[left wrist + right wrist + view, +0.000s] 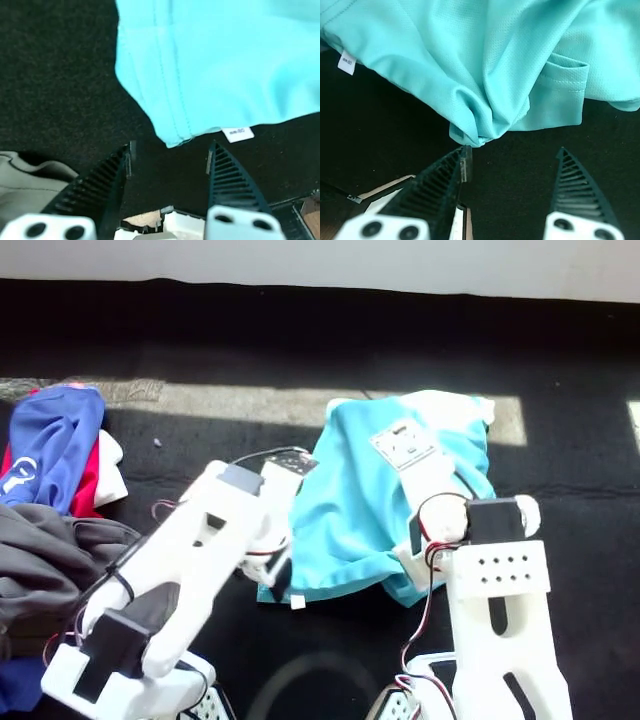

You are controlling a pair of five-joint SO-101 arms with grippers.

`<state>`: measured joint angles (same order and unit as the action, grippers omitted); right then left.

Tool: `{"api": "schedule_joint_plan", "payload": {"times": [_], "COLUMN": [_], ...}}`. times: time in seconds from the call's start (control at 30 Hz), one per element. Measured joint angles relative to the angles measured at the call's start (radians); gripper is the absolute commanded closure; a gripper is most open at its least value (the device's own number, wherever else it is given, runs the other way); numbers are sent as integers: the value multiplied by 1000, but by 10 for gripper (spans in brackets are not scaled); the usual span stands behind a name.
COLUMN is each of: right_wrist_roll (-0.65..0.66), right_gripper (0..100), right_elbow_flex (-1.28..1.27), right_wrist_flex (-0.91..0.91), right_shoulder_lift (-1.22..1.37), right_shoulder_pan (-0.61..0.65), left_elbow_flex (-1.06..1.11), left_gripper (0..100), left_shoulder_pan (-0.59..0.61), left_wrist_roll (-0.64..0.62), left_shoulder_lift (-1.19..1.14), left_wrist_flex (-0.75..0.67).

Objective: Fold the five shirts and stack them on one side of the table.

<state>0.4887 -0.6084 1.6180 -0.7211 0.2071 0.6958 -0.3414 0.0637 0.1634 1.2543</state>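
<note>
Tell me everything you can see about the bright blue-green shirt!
The turquoise shirt lies rumpled and loosely bunched on the black table. Its fabric looks like thin sporty mesh with stitched hems. A small white tag pokes out at its near edge. The part-open left gripper and open right gripper sit right by that edge.

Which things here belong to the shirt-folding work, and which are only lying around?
For the job: turquoise shirt; blue shirt; red shirt; gray shirt; left gripper, part open; right gripper, open.
Only there: black table cover; white wall.
</note>
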Motion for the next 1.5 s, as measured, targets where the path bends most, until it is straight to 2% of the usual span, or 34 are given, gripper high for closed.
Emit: {"api": "schedule_joint_plan", "payload": {"times": [0.17,0.33,0.63,0.7,0.83,1.1,1.2,1.3,1.5], "right_wrist_roll": [0,0,0,0,0,0,0,0,0], "right_gripper": [740,740,740,740,740,740,740,739,735], "right_elbow_flex": [-35,-40,-40,-43,-46,-49,-101,-219,-459], "right_wrist_flex": [-2,-2,-2,-2,-2,-12,-51,-129,-334], "right_shoulder_lift": [-12,-12,-12,-12,-12,-12,-14,-14,-14], "right_shoulder_pan": [0,0,-46,-64,-110,-290,-347,-342,-209], "left_elbow_flex": [9,12,-6,-21,-48,-112,-123,-140,-190], "left_gripper": [766,765,771,816,986,992,992,992,991], "left_shoulder_pan": [-61,-31,8,5,-12,-3,41,117,327], "left_wrist_roll": [-84,-101,-101,-101,-101,-100,-100,-87,-6], "left_shoulder_lift": [0,-8,-196,-203,-196,-77,-14,51,101], "left_wrist_flex": [-49,-97,-104,-104,-103,-29,-8,-2,-2]}}
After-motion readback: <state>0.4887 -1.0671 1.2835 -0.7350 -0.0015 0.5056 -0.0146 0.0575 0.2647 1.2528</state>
